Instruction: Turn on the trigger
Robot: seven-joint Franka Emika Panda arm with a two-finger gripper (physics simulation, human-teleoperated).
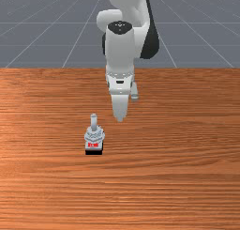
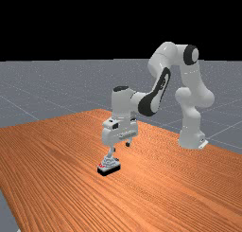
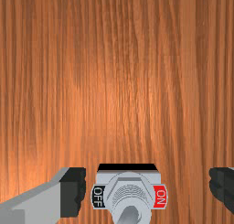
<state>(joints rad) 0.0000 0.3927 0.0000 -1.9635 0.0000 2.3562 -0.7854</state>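
The grey, black-based trigger (image 1: 94, 136) stands on the table (image 1: 187, 191), lever (image 1: 93, 121) up.

Below the jaws, an orange-brown wood table (image 1: 187, 187) is spreading out, catching a soft glow (image 3: 112, 106); beyond them, a pale-lined grey floor (image 2: 47, 86) is stretching toward a black backdrop (image 2: 94, 22).

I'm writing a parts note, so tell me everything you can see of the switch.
The switch has a grey, metal-looking body on a black base, with a ribbed round collar and a rod-like grey lever rising from it. A red ON label and a black OFF label sit on opposite sides. It stands upright on the table, at the front view's left of the open claw. I can't tell which way it is set.
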